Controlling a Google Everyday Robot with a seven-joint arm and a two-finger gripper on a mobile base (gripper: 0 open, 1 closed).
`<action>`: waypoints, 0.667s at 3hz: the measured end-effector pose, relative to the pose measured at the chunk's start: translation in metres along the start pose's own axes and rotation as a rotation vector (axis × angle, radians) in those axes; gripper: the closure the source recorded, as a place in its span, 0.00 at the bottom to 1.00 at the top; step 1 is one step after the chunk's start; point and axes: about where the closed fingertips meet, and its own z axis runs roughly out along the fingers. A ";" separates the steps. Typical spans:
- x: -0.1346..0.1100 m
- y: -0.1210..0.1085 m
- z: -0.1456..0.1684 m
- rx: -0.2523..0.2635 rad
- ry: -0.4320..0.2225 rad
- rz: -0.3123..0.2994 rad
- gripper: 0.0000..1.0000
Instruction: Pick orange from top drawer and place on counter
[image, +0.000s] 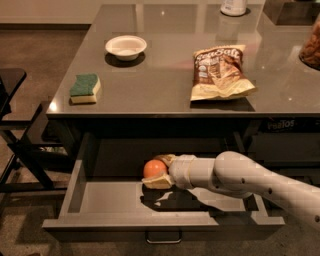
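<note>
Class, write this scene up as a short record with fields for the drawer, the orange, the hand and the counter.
top drawer: pulled open below the counter
orange: inside the drawer, gripped by the hand
hand: reaching into the drawer from the right, closed on the orange
counter: holds a white bowl, a green sponge and a chip bag; the orange is not on it yet
</note>
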 end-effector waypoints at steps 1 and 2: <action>-0.030 0.000 -0.007 -0.001 0.007 -0.018 1.00; -0.055 0.000 -0.016 -0.006 0.008 -0.028 1.00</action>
